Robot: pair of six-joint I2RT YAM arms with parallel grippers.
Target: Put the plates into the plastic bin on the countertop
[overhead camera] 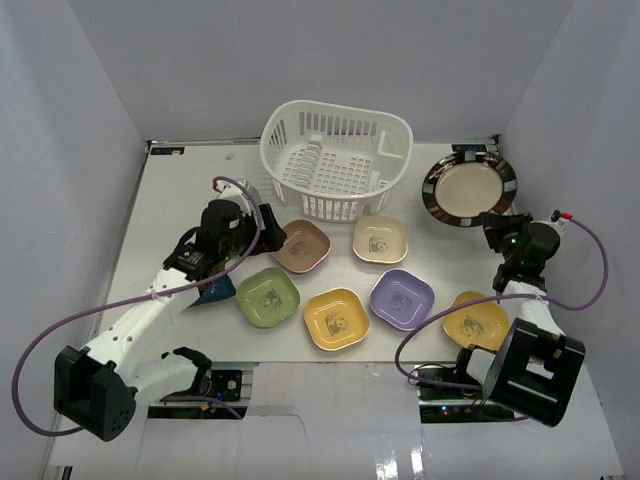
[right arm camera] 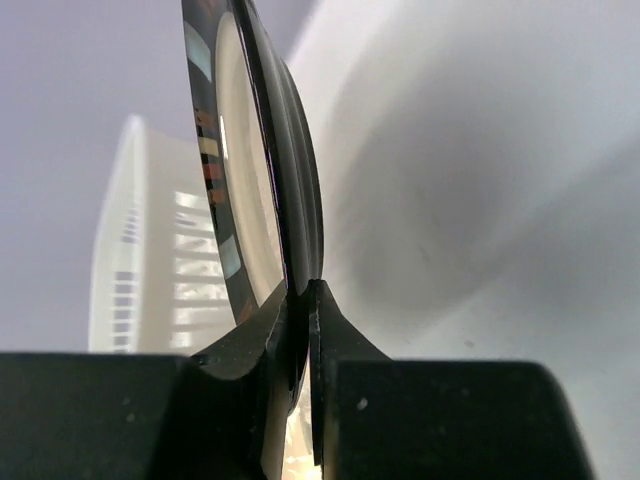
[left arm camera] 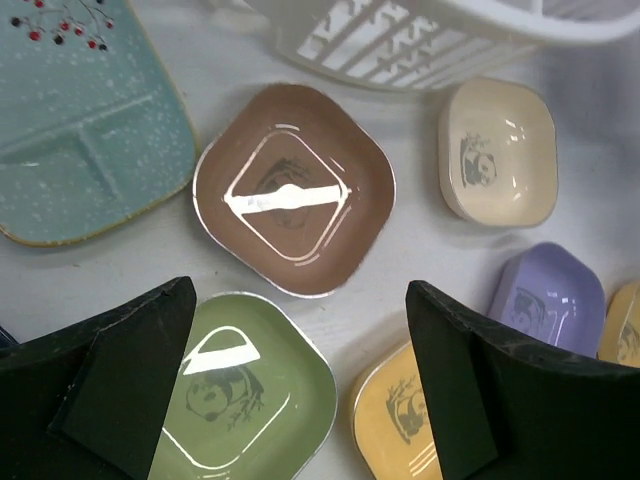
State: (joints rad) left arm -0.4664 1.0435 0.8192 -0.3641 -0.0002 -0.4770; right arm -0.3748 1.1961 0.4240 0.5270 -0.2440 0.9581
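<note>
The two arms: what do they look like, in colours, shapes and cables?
The left arm and right arm have white links, black joints and boxy black bases. A purple cable loops from each. The left wrist's fingers are black wedges.

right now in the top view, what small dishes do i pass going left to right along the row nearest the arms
green dish -> yellow dish -> purple dish -> orange-yellow dish
</note>
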